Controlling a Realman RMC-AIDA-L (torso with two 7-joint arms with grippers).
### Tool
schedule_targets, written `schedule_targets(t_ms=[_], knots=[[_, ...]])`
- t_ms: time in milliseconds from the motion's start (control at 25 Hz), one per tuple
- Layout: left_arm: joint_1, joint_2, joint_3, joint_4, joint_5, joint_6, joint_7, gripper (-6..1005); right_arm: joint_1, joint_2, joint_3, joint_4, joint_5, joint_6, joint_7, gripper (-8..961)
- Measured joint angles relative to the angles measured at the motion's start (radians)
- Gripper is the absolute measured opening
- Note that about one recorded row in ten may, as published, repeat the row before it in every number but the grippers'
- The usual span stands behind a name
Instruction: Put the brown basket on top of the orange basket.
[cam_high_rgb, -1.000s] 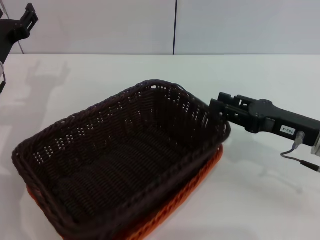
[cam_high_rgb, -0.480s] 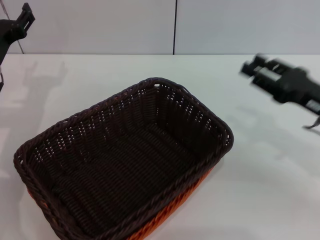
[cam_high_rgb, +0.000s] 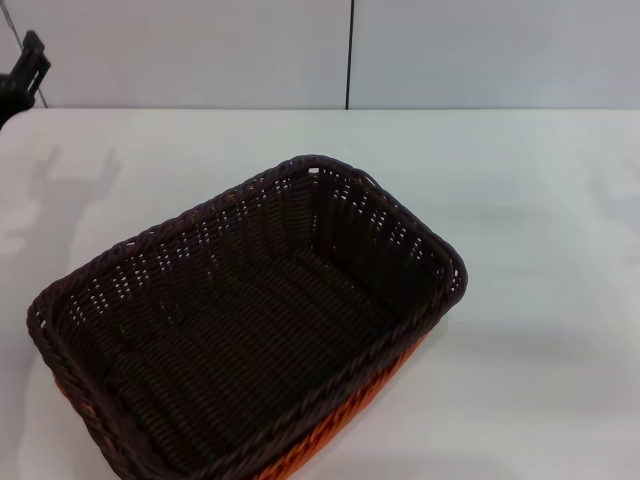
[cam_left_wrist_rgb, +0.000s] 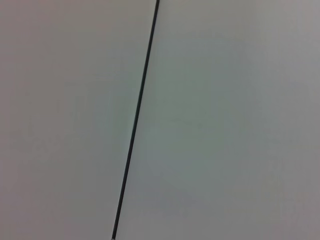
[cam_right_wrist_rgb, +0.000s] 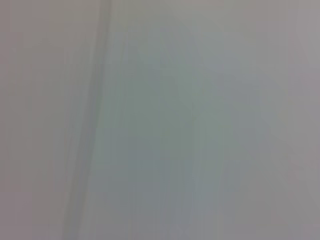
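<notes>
Dark brown woven basket (cam_high_rgb: 250, 330) sits nested in the orange woven basket (cam_high_rgb: 340, 425); left gripper (cam_high_rgb: 25, 70) at far edge, its opening unclear.

Woven brown basket (cam_high_rgb: 250, 330), woven orange basket (cam_high_rgb: 350, 420), smooth matt table (cam_high_rgb: 540, 300).

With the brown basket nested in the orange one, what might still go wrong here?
The brown basket sits in the orange basket, with orange showing mainly along the near right side, so the seating may be uneven and it might rock. The stack runs off the head view's bottom edge, so its closeness to the table edge is unverifiable.
</notes>
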Motion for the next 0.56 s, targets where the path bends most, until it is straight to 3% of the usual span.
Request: schedule_targets(t_ms=[240, 560], knots=[[0.061, -0.002, -0.003, -0.043, 0.000, 0.175, -0.002, 829, 0.051, -0.004, 0.001, 0.088, 0.313, 0.028, -0.151, 495], [0.090, -0.002, 0.007, -0.064, 0.007, 0.313, 0.002, 829, 0.102, -0.007, 0.033, 0.087, 0.340, 0.123, -0.156, 495]])
